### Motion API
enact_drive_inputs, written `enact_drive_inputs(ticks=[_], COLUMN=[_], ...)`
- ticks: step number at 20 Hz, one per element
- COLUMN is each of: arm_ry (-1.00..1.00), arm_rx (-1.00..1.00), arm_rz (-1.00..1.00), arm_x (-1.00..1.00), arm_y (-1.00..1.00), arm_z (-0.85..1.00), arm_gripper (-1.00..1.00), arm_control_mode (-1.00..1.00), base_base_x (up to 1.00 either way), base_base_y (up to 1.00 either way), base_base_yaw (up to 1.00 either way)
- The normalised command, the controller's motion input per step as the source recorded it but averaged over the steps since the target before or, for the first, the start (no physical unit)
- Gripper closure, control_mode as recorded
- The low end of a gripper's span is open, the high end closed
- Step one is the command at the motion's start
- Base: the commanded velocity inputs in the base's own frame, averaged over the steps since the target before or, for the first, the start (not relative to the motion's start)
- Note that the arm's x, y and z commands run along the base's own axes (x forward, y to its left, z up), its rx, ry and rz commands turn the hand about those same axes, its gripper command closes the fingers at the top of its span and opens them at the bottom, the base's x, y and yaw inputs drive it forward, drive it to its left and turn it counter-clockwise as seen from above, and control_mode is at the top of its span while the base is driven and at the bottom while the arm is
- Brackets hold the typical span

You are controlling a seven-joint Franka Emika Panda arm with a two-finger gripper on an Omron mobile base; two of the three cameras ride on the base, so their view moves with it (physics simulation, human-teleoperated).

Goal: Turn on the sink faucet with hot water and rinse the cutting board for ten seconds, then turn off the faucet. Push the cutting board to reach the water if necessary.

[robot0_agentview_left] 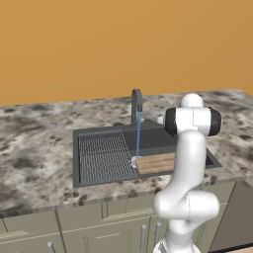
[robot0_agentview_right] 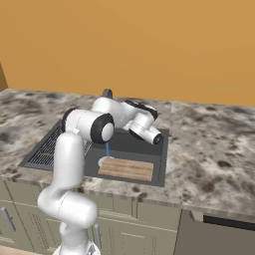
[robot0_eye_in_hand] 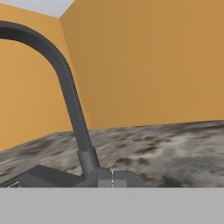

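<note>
1. At the centre left of the left base view, the ribbed drainboard [robot0_agentview_left: 103, 157] of the sink [robot0_agentview_left: 79, 153] is seen, set into the stone counter [robot0_agentview_left: 34, 148].
2. At centre, the faucet [robot0_agentview_left: 136, 105] is seen with the water [robot0_agentview_left: 138, 138] falling straight from its spout onto the left end of the cutting board [robot0_agentview_left: 157, 163] — the board lies flat in the basin.
3. To the right, the arm [robot0_agentview_left: 190, 163] is raised over the basin; its fingers are hidden, so their state cannot be told.
</note>
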Motion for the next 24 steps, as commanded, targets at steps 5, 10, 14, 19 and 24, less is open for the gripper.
enact_drive_inputs(ticks=[5, 10, 14, 19, 24], arm_ry=[0.0, 0.0, 0.0, 0.0, 0.0], arm_rx=[0.0, 0.0, 0.0, 0.0, 0.0], arm_rz=[0.0, 0.0, 0.0, 0.0, 0.0], arm_x=[0.0, 0.0, 0.0, 0.0, 0.0], arm_y=[0.04, 0.0, 0.0, 0.0, 0.0], arm_z=[0.0, 0.0, 0.0, 0.0, 0.0], arm_gripper=[1.0, 1.0, 1.0, 1.0, 1.0], arm_control_mode=[-1.0, -1.0, -1.0, -1.0, -1.0], base_base_x=[0.0, 0.0, 0.0, 0.0, 0.0], base_base_y=[0.0, 0.0, 0.0, 0.0, 0.0], base_base_yaw=[0.0, 0.0, 0.0, 0.0, 0.0])
